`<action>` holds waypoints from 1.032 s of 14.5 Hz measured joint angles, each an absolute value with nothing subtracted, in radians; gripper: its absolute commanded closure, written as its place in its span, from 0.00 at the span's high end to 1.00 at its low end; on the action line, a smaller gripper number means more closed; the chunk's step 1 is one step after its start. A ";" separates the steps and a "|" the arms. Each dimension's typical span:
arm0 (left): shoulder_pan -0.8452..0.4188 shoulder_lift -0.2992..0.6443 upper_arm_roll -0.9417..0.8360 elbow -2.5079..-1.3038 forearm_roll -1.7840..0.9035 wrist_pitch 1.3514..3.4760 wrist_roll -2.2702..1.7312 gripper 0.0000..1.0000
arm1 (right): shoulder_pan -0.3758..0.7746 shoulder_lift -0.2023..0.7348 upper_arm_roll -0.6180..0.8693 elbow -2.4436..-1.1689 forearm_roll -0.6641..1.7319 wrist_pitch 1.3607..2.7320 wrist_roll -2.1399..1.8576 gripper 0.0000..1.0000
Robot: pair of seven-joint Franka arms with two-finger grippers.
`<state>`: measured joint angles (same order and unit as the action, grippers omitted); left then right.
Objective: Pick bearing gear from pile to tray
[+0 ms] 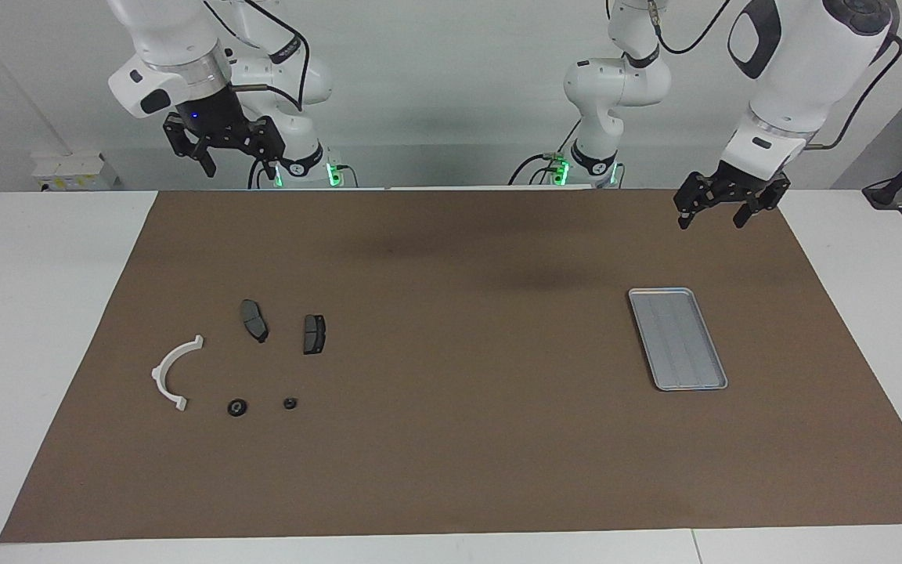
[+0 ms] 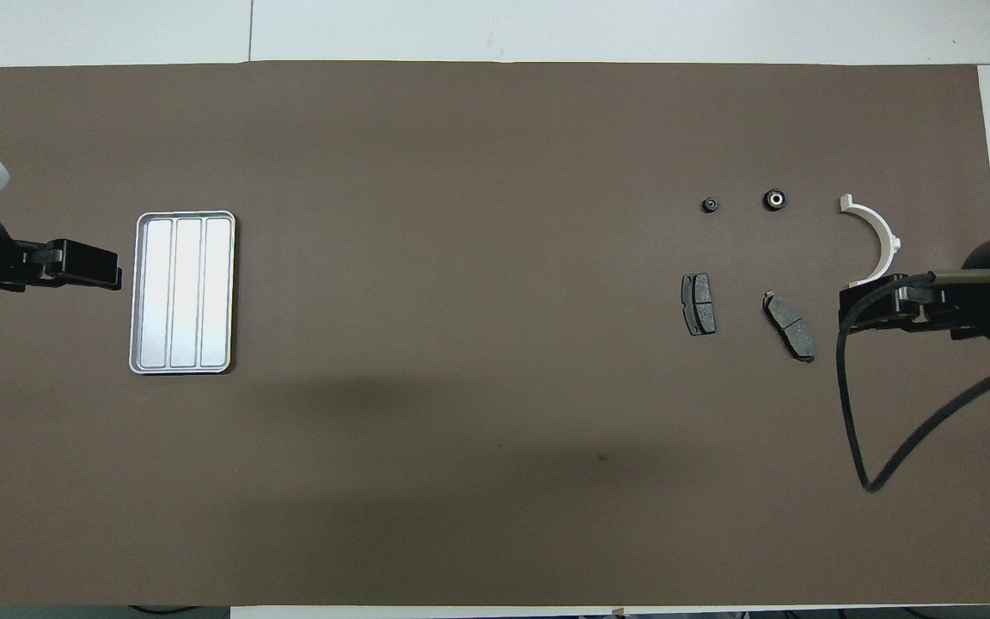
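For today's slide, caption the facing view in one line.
Both open pincers, left and right, raised; empty tray apart from scattered parts: brake pads, bracket.

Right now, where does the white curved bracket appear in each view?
Facing view: white curved bracket lies at the picture's left, beside the two black round pieces.
Overhead view: the bracket lies at the picture's right, partly covered by the right gripper.
Shared landmark: the brake pads nearby.
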<state>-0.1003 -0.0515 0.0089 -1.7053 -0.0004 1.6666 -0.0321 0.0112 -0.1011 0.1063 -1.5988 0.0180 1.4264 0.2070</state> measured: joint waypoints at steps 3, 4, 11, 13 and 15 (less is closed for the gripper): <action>-0.104 -0.052 0.007 -1.706 0.000 1.671 -0.032 1.00 | 0.011 -0.101 0.106 -1.598 0.018 1.426 0.207 1.00; -0.106 -0.052 0.007 -1.706 0.000 1.671 -0.032 1.00 | 0.011 -0.101 0.106 -1.598 0.018 1.426 0.208 1.00; -0.111 -0.052 0.013 -1.707 0.000 1.671 -0.032 1.00 | 0.010 -0.103 0.103 -1.596 0.018 1.426 0.208 1.00; -0.111 -0.054 0.017 -1.707 0.000 1.671 -0.032 1.00 | 0.010 -0.103 0.101 -1.596 0.018 1.426 0.208 1.00; -0.111 -0.054 0.017 -1.707 0.000 1.671 -0.032 1.00 | 0.010 -0.103 0.100 -1.596 0.018 1.426 0.208 1.00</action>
